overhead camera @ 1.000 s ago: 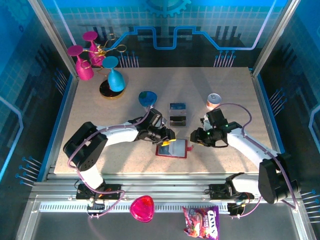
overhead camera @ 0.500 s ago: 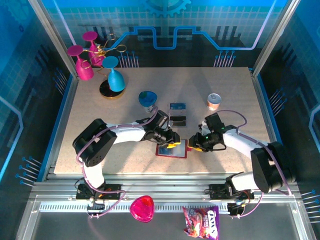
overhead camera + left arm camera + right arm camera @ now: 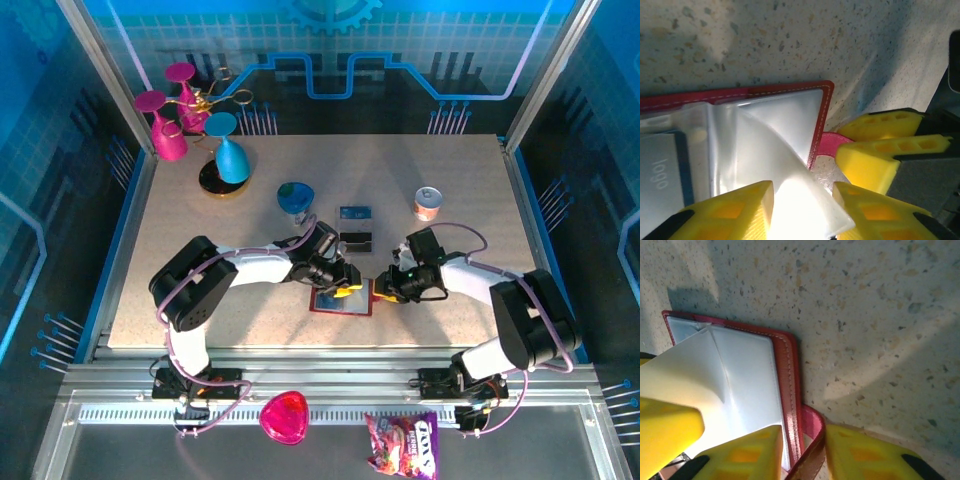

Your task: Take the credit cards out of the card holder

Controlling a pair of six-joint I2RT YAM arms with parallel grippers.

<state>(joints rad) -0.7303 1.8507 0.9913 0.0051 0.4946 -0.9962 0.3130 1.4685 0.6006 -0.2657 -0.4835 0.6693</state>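
The dark red card holder [image 3: 330, 303] lies open near the table's front, its pale grey pockets up [image 3: 785, 112]. My left gripper [image 3: 347, 289] hovers over its right half, open, with a pale glossy flap [image 3: 770, 150] raised between its fingers [image 3: 802, 200]. My right gripper [image 3: 381, 290] is at the holder's right edge [image 3: 785, 370], part open around the red snap tab [image 3: 815, 425]. The blue card [image 3: 354, 212] and the dark card [image 3: 355, 240] lie flat on the table just behind the holder. A grey insert printed "logo" [image 3: 660, 170] sits in a pocket.
A small tin [image 3: 428, 202] stands at the back right and a blue dish [image 3: 294, 196] behind the cards. Pink and blue glasses [image 3: 200, 130] stand at the back left. A pink heart dish [image 3: 284, 417] and a snack bag [image 3: 402, 445] lie off the table's front.
My right gripper has come down at the card holder's right edge and tab. My left gripper has edged forward over the holder's right half.
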